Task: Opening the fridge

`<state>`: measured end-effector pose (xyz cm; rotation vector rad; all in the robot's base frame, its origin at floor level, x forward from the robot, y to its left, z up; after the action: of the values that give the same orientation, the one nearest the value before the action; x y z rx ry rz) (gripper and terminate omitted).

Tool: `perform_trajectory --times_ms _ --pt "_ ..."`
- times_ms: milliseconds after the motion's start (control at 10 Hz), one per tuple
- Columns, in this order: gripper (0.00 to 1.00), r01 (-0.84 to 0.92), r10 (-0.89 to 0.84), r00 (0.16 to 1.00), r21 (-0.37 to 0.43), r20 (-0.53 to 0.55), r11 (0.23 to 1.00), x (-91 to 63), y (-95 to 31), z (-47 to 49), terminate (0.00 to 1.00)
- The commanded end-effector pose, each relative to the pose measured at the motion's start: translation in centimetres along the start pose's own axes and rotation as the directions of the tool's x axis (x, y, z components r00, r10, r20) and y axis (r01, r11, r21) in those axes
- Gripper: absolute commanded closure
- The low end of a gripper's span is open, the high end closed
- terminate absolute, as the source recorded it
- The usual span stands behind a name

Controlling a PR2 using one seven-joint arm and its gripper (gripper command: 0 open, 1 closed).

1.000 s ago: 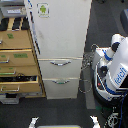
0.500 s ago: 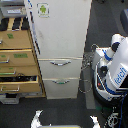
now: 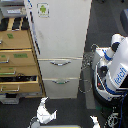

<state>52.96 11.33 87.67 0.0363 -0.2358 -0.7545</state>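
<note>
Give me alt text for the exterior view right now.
A tall white fridge stands closed, two silver-handled drawers below its door. A tan wooden cabinet sits at the view's left, a white robot at its right, and a gripper shows at the bottom edge.

Tan wooden drawer cabinet (image 3: 19, 62), dark floor (image 3: 70, 107)

Fridge (image 3: 60, 45) stands mid-scene, upper door shut, sticker (image 3: 43, 9) near the door's top corner on the exterior view's left. 2 drawers sit below the door, upper drawer handle (image 3: 60, 62) above lower drawer handle (image 3: 62, 81). Drawer cabinet (image 3: 17, 62) touches the fridge on the exterior view's left, one drawer pulled out. Robot body (image 3: 114, 70) stands at the exterior view's right, near the fridge's lower drawers. Gripper reaches in before the fridge
</note>
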Motion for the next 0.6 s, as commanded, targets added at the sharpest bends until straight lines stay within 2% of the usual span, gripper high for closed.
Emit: perform_trajectory --times_ms 100,200,300,600 --pt "0.0 -0.286 0.286 0.958 0.073 -0.002 0.956 11.4 8.3 5.7 0.0" --pt "0.0 -0.315 0.317 0.949 0.08 -0.006 0.946 12.7 9.0 6.0 0.0" --pt "0.0 -0.396 0.4 0.916 0.129 -0.01 0.909 14.8 10.8 7.3 0.0" --pt "0.0 -0.449 0.456 0.89 0.159 -0.009 0.879 17.0 12.2 8.2 0.0"
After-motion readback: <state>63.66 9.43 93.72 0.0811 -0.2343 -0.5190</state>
